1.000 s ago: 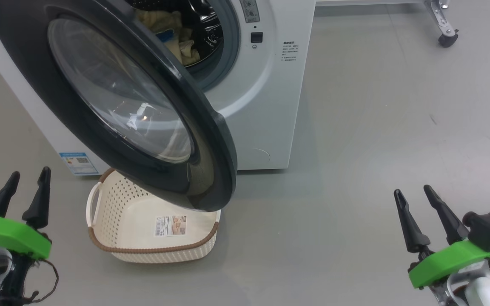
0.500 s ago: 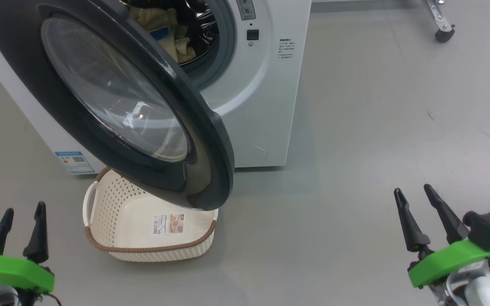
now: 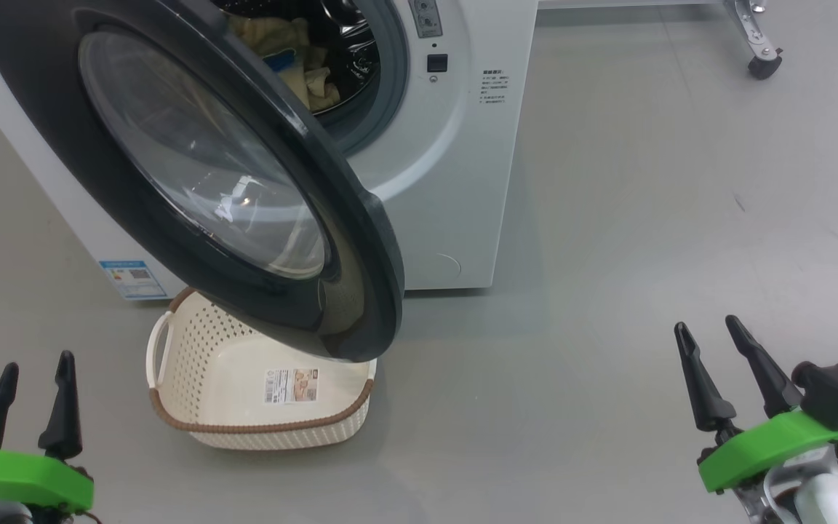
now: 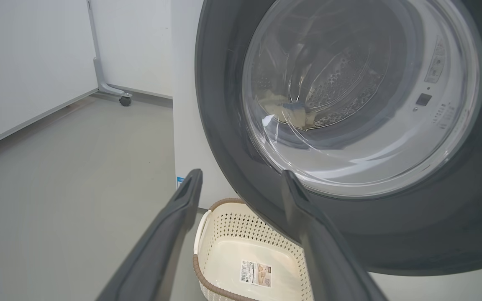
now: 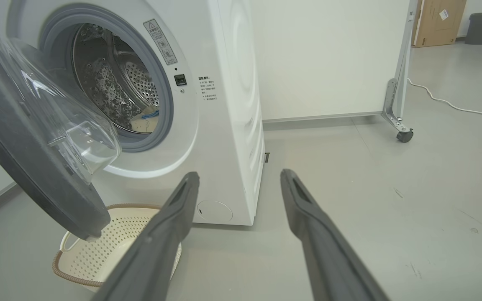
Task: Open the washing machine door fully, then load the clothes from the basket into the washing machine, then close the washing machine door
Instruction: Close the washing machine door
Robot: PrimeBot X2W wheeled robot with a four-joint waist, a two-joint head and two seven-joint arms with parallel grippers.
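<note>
The washing machine door [image 3: 193,182] hangs partly open, its black rim over the cream basket [image 3: 193,378]. The basket holds only its label [image 3: 292,384]. Pale yellow clothes [image 3: 284,44] with blue trim lie inside the steel drum of the white washing machine [image 3: 455,167]. My left gripper [image 3: 35,367] is open at the lower left, apart from the door and basket. My right gripper [image 3: 708,327] is open at the lower right, over bare floor. The left wrist view faces the door [image 4: 391,234] and the basket [image 4: 232,234]. In the right wrist view the door [image 5: 27,159] and drum opening [image 5: 115,88] show.
Grey floor spreads to the right of the washer. A wheeled metal frame foot [image 3: 757,44] stands at the far right back. A blue label sticker [image 3: 126,279] is on the washer's lower left front. A white cable [image 5: 454,104] lies on the floor.
My left gripper has dropped lower and back towards the bottom edge. The head camera wobbled slightly. The door, basket and right gripper hold their places.
</note>
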